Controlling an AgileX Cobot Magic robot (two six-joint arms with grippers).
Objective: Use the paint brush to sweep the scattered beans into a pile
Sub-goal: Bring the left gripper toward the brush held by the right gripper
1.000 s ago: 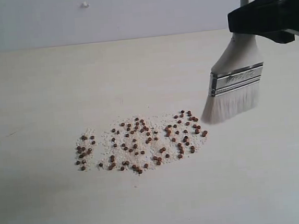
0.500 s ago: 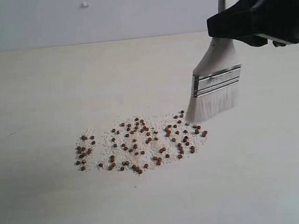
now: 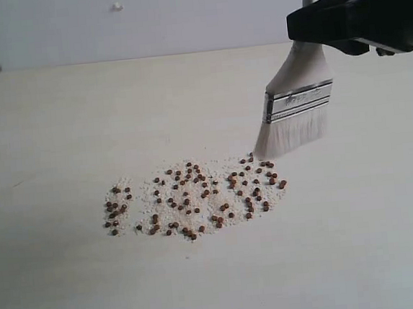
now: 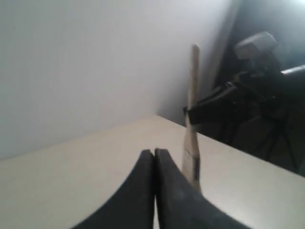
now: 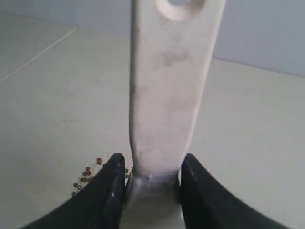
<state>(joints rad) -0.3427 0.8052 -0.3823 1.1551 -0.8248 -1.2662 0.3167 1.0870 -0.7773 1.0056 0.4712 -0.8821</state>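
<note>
Dozens of small reddish-brown beans lie mixed with whitish crumbs in a broad, loose oval patch near the middle of the pale table (exterior view), spread flat rather than heaped. The paint brush stands at about two o'clock from the patch's centre. Its handle rises toward twelve o'clock, and its silver ferrule and off-white bristles point down. The lowest corner of the bristles hangs above the table, in view at the patch's two o'clock edge, touching no beans. The right gripper enters from the two o'clock corner and clamps the wooden handle. In the right wrist view its two black fingers press against opposite edges of the handle, short of the hole at its end. In the left wrist view the left gripper has its jaws pressed together with nothing between them. In the exterior view it shows only as a dark corner at the ten o'clock edge, well apart from the beans.
</note>
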